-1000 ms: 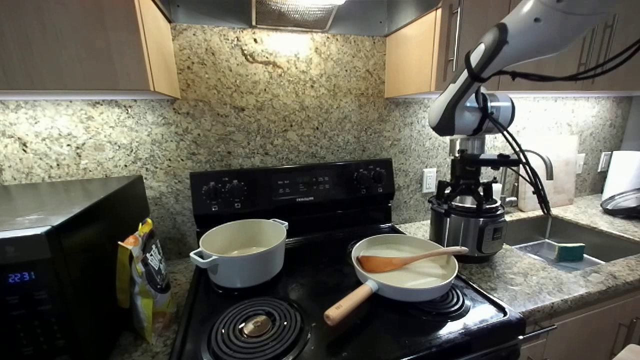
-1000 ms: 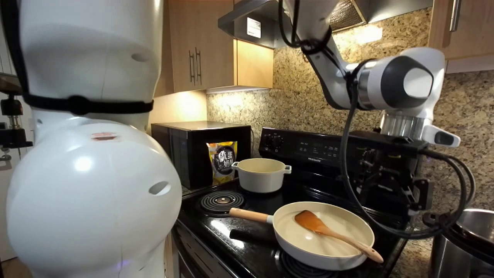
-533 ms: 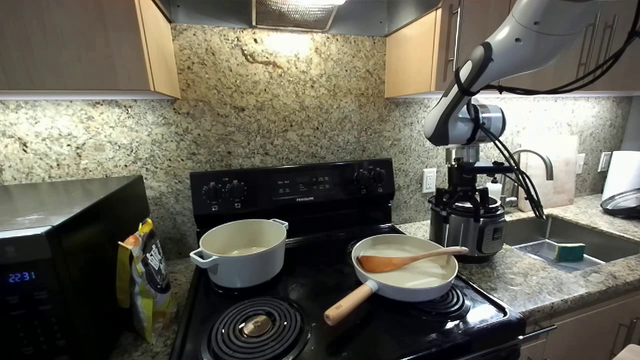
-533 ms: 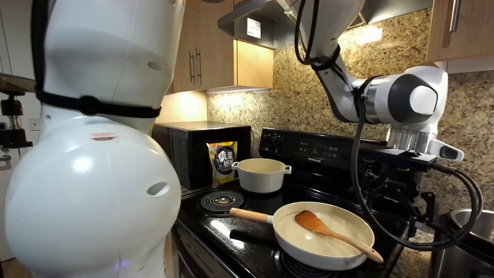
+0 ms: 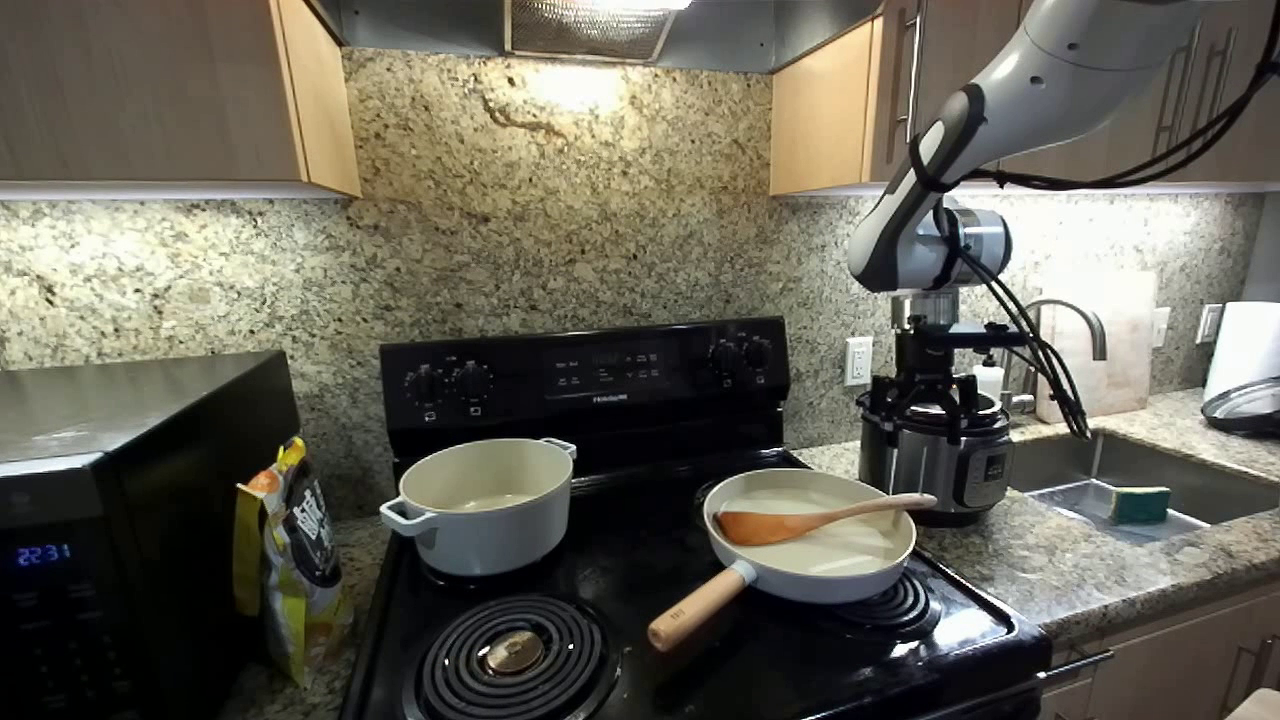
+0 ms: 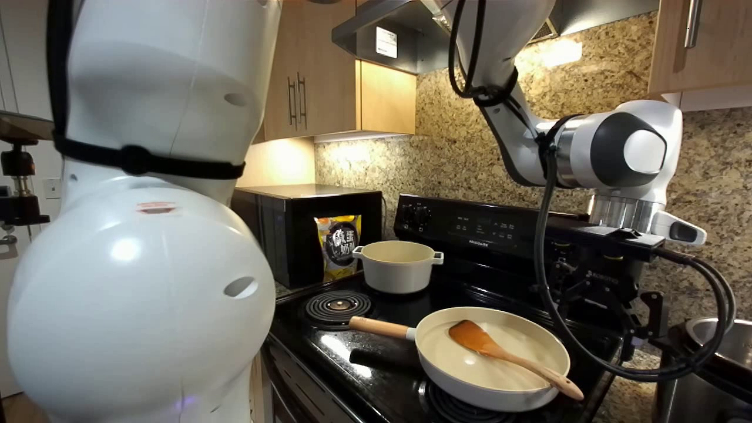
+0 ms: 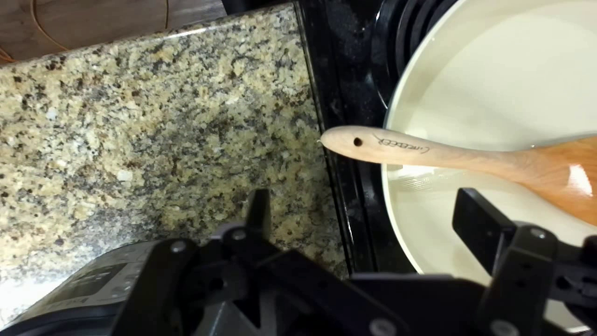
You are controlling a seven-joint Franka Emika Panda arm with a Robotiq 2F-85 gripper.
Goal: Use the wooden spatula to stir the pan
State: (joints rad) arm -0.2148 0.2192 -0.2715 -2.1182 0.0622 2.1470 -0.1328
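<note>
Two tones in the wooden spatula (image 7: 466,161): glossy orange-brown on the broad, flat blade, paler along the rounded handle, with a small round hole and dark lettering near the tip. Lies slantwise in the pan (image 7: 522,79), with blade inside and handle carried across the rim and out past it.

Shallow, round pan, shiny cream inside, greyish white outside. Sits partly over a ribbed black coil (image 5: 910,605) of the glossy stove (image 5: 720,680), with a thick light-wood handle of its own joined by a pale collar.

Black, many-jointed gripper (image 7: 364,205), with jaws spread wide. Holds nothing. Blocky, square-edged fingertips; in the wrist view, seen against the pan on one side of the gap and against the counter (image 7: 140,130) on the other, with the spatula handle just beyond, outside the gap. Cannot judge height above it. In an exterior view, overlaps the rounded steel cooker (image 5: 915,478), black at the rim; cannot tell depth between the two.

Counter of polished stone, speckled tan, grey and brown. Much the same grain up the backsplash (image 5: 600,230). Deep white pot (image 5: 500,540) on the stove too, smooth-walled, with looped side handles. Shiny, creased yellow bag (image 6: 339,249), upright beside a boxy black microwave (image 5: 200,500). Rectangular green sponge (image 5: 1140,506) in the sink (image 5: 1230,490).
</note>
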